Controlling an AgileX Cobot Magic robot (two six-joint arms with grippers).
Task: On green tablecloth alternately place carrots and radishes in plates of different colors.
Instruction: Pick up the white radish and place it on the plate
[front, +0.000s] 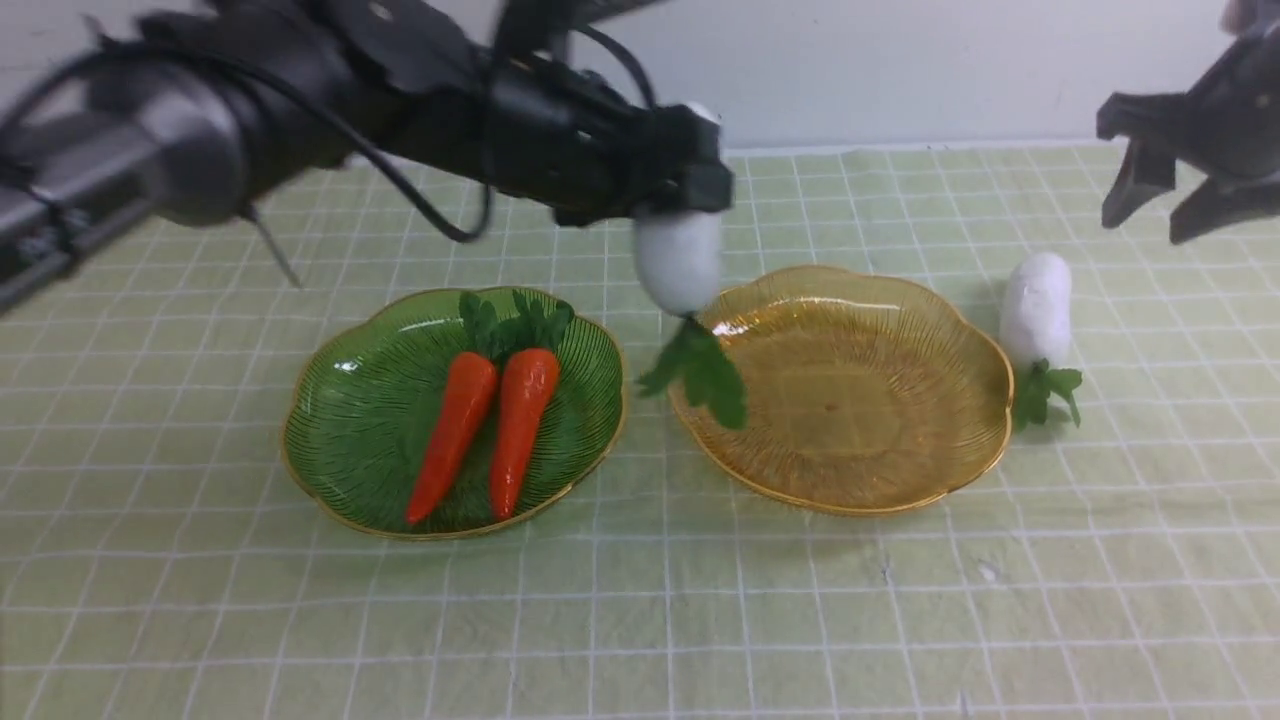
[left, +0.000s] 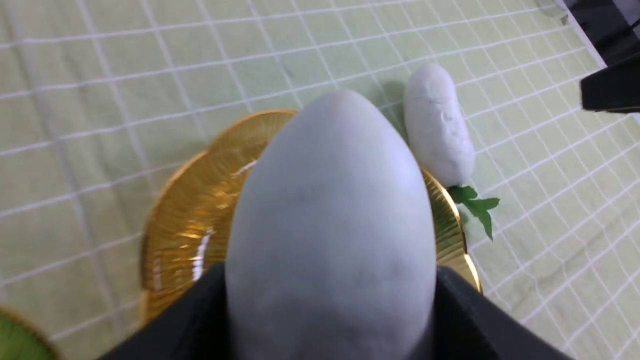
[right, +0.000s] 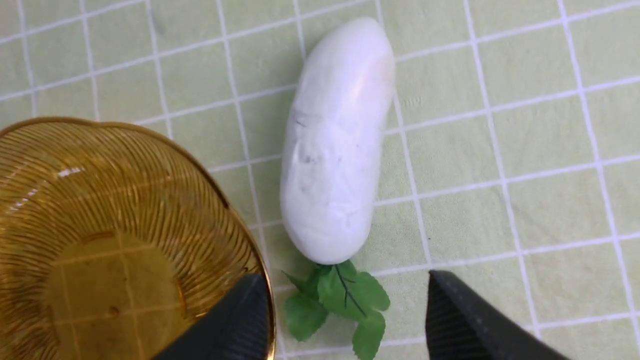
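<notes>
Radish (front: 680, 262) clamped in left gripper (front: 686, 205) (over amber plate (front: 850, 400) edge).

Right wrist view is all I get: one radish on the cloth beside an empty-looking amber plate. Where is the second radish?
Observer: The left gripper holds the second radish in the air, leaves hanging down, above the amber plate's left edge.
Operator: And the carrots?
Observer: Both carrots lie side by side in the green plate, leaves pointing away from the robot.
</notes>
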